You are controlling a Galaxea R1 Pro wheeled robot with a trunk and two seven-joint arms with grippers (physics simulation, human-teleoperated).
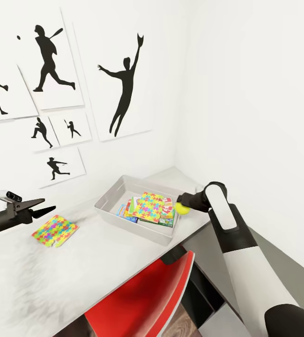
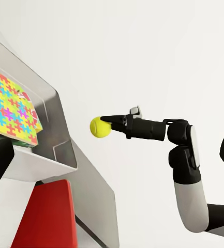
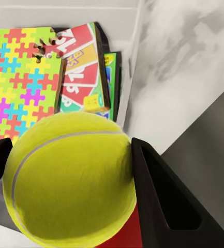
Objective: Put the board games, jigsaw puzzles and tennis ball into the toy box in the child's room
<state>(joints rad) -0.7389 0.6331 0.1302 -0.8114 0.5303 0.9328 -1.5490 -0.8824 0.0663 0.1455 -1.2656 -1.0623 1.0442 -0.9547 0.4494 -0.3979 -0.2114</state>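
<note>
My right gripper point(image 1: 181, 204) is shut on the yellow tennis ball point(image 1: 182, 208), holding it in the air at the right rim of the grey toy box point(image 1: 108, 195). The ball point(image 3: 70, 178) fills the right wrist view between the black fingers point(image 3: 158, 196), above the box's edge. Inside the box lie a colourful jigsaw puzzle point(image 1: 152, 207) and board games point(image 3: 83, 72) stacked beneath it. A second jigsaw puzzle point(image 1: 54, 230) lies flat on the table left of the box. My left gripper point(image 1: 48, 209) hovers open just above and left of that puzzle. From the left wrist view the ball point(image 2: 100, 126) and right gripper point(image 2: 107, 124) show beside the box point(image 2: 55, 108).
A red chair point(image 1: 144, 299) stands tucked against the white table's point(image 1: 39, 276) front edge below the box. Baseball silhouette posters point(image 1: 123, 79) hang on the wall behind. The room corner sits at the back right end of the table.
</note>
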